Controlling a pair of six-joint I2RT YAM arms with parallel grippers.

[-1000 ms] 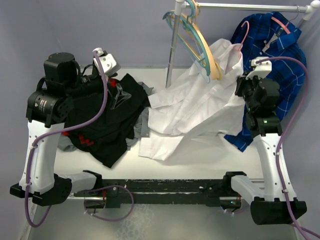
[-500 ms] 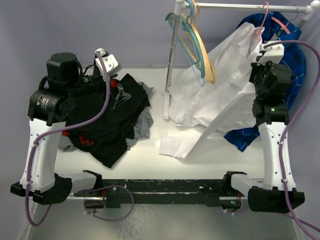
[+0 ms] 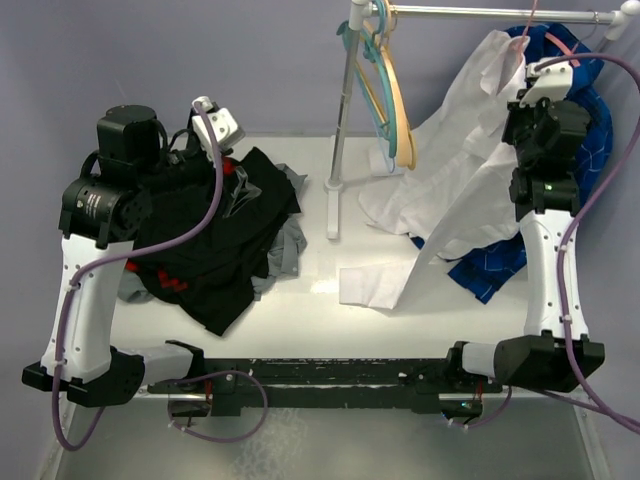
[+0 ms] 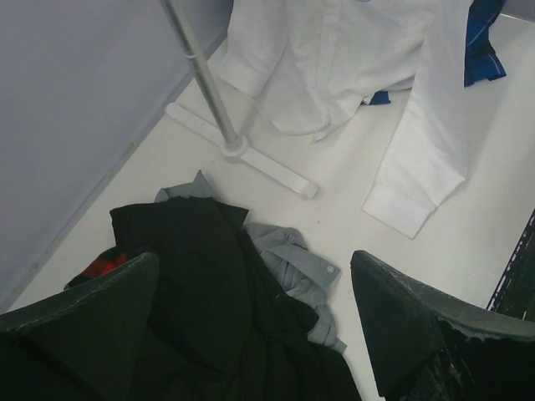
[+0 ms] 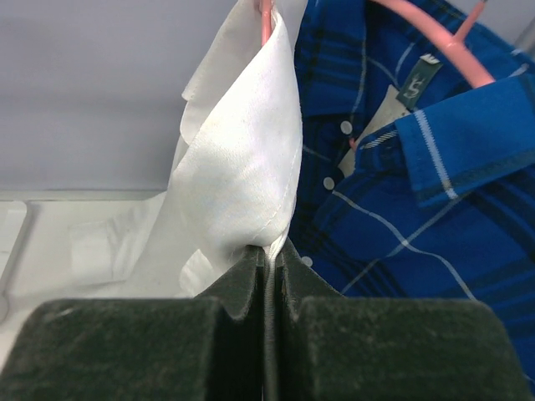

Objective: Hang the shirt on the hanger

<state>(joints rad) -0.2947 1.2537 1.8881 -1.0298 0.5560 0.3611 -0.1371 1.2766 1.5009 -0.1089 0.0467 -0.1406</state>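
Note:
The white shirt [image 3: 455,175] hangs from its collar at the upper right, and its body and one sleeve trail down onto the table. My right gripper [image 3: 518,72] is shut on a fold of the shirt [image 5: 242,150] near the collar and holds it up by the rail. The pink hanger's hook [image 3: 531,18] rises from the shirt's top to the rail, and its pink wire [image 5: 266,18] shows above the fabric. My left gripper [image 4: 255,326] is open and empty over the black garment [image 4: 192,301]. The shirt's cuff [image 4: 414,200] lies on the table.
A garment rail [image 3: 480,12] stands on a pole [image 3: 345,110] with a flat foot [image 3: 333,215]. Teal and wooden hangers [image 3: 388,85] hang on it. A blue plaid shirt [image 3: 575,150] on another pink hanger [image 5: 435,38] hangs behind my right gripper. A black garment [image 3: 210,240] and a grey one [image 3: 287,250] lie at the left.
My right gripper has risen up and to the right toward the rail with the shirt. The shirt's body and its sleeve slid right. My left arm stayed put.

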